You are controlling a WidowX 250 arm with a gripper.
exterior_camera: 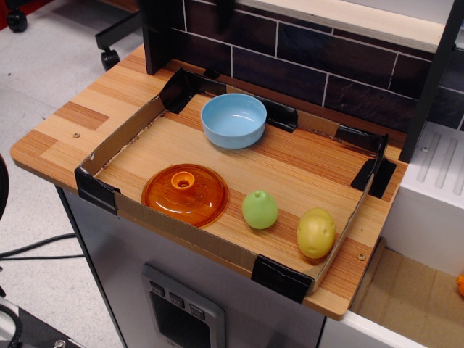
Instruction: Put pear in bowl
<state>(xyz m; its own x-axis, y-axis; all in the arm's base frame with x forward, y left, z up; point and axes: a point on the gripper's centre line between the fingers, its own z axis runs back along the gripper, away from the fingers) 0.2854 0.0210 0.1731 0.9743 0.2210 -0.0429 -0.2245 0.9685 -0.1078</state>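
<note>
With only a dark gripper finger in view at the top edge and its state impossible to tell, the pear (259,209) stands upright near the tray's (123,136) front edge, the empty bowl (233,120) well apart at about 11 o'clock from it.

A smooth light-green toy pear (259,209), a speckled yellow potato-like oval (316,233), a glossy light-blue round bowl (233,120) and a transparent orange knobbed lid (185,193) sit on striped brown wood-grain countertop (80,116).

Glossy plastic bowl (233,120) and pear (259,209), translucent lid (185,194), wood-grain table (80,116), cardboard rim (116,141).
</note>
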